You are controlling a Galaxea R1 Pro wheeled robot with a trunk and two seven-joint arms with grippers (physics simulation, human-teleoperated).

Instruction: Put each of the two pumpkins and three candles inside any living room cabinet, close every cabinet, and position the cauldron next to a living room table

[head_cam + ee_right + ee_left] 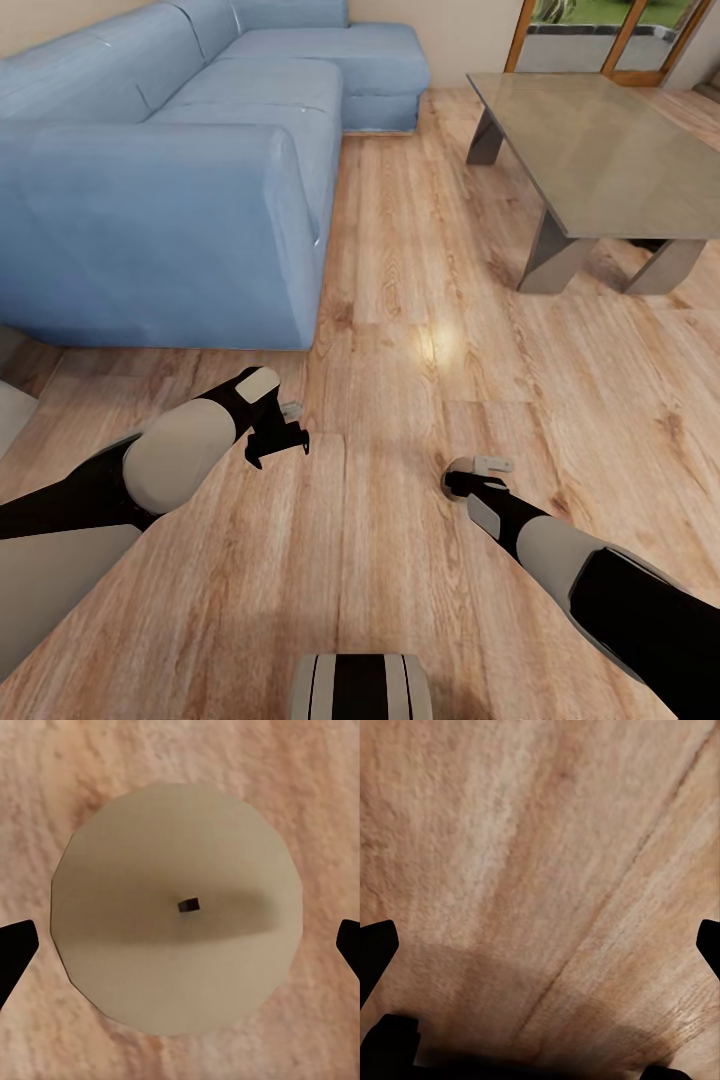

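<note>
Fingers of the right gripper point(180, 945) were spread wide above a short grey-beige candle point(176, 907) on the wooden floor point(400, 420); the left gripper point(540, 945) was wide apart too, holding nothing.

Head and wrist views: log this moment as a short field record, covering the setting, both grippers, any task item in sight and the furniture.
setting: wooden floor of a living room
left gripper: open, empty, over bare floor
right gripper: open, finger tips spread either side of a candle, not gripping it
candle: upright on the floor, seen from straight above, dark wick at centre
table: glass top, grey slanted legs, ahead on the robot's right
sofa: blue, ahead on the left
task progress: candle not yet picked up
</note>
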